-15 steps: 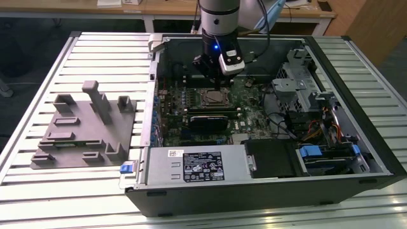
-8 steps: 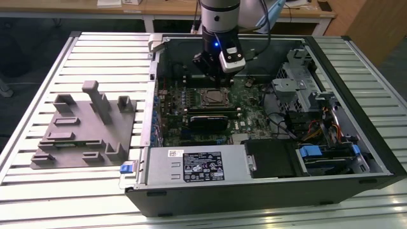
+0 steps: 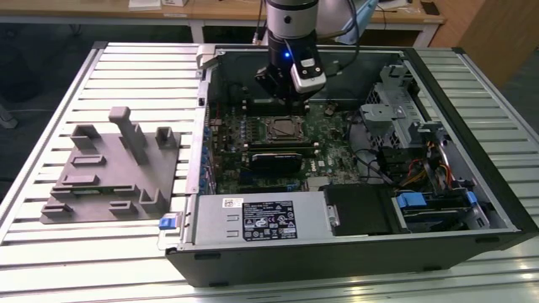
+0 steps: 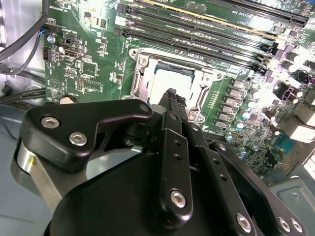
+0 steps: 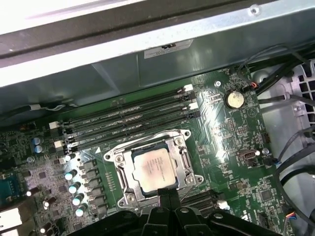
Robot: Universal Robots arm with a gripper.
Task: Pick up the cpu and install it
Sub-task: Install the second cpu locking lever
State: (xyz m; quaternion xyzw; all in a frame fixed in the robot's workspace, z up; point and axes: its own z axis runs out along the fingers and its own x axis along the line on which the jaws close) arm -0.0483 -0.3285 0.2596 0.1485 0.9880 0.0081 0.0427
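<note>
- The slatted pale metal bench (image 3: 101,252) carries an open black computer case (image 3: 354,252) and, towards the exterior view's left, a grey plastic fixture with upright posts (image 3: 113,170).
- The black hand (image 3: 282,88) hangs inside the case above the green motherboard (image 5: 231,137); its fingers are pressed together.
- The small square silvery-grey cpu (image 5: 155,169) lies flat within the metal-framed socket (image 5: 184,160), apart from the hand in both wrist views.

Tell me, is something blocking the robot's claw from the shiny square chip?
Nothing visible is. The cpu lies uncovered inside the metal socket frame, and the gripper hangs just above the socket's edge with only open air between them.
</note>
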